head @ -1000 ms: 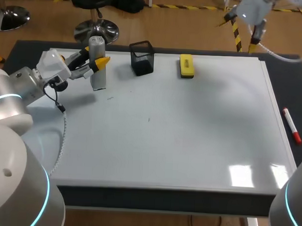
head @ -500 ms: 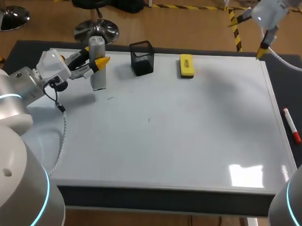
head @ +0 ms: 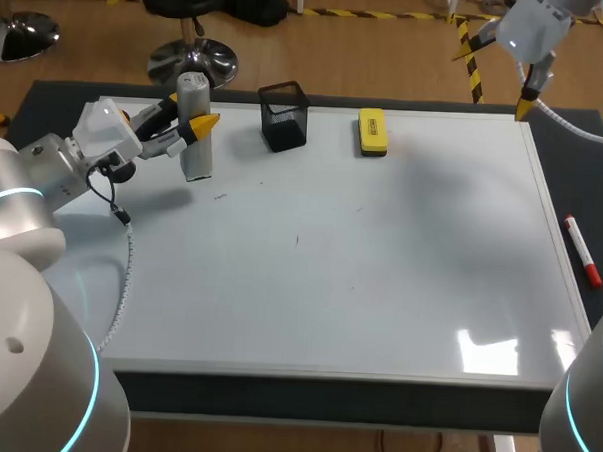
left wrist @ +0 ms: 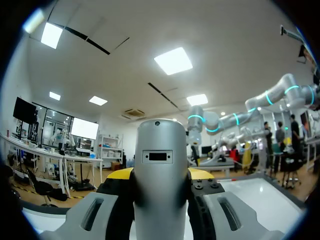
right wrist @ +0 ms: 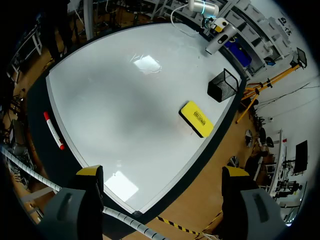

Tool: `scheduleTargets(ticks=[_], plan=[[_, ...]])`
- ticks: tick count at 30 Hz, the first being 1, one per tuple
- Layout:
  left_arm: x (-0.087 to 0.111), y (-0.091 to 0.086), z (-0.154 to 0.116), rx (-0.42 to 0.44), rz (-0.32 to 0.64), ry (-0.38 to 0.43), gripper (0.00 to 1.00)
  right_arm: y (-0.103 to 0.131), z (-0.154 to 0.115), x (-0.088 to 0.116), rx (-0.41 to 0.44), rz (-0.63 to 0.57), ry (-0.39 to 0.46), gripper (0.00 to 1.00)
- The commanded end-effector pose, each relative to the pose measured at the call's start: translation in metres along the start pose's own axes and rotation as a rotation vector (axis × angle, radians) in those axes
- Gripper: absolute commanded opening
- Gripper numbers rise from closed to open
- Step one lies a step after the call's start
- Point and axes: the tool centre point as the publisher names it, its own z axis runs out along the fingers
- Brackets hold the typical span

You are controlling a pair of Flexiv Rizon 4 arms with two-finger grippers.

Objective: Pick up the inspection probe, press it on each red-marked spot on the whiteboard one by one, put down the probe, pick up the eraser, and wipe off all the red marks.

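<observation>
While upright, probe between left fingers.

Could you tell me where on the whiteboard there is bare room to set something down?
The whiteboard's middle and near half are bare, from the cup and eraser to the near edge. It is crowded along the far edge, where cup and eraser stand in a row; the marker lies off the right edge.
</observation>
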Motion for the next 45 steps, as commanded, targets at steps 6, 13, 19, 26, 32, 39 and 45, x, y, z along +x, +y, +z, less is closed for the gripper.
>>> scheduleTargets(ticks=[6,13,19,26,32,39,45], plan=[[0.000,-0.001,0.001,0.000,0.000,-0.001,0.00,-0.001,-0.001,0.000,0.000,-0.002,0.006,1.00],[0.000,-0.001,0.001,0.000,0.000,-0.001,0.00,-0.001,-0.001,0.000,0.000,-0.002,0.006,1.00],[-0.002,-0.001,0.001,-0.004,0.002,-0.006,0.00,-0.001,-0.001,0.000,0.000,-0.002,0.006,1.00],[-0.021,-0.014,0.018,0.014,0.033,0.035,0.00,-0.001,-0.001,0.000,0.000,-0.002,0.006,1.00],[-0.039,-0.032,0.037,0.057,0.052,0.098,0.00,-0.001,-0.001,0.000,0.000,-0.002,0.006,1.00],[-0.052,-0.046,0.061,0.090,0.063,0.166,0.00,-0.001,-0.001,0.000,0.000,-0.002,0.006,1.00],[-0.053,-0.051,0.085,0.135,0.052,0.224,0.00,-0.001,-0.001,0.000,0.000,-0.002,0.006,1.00]])
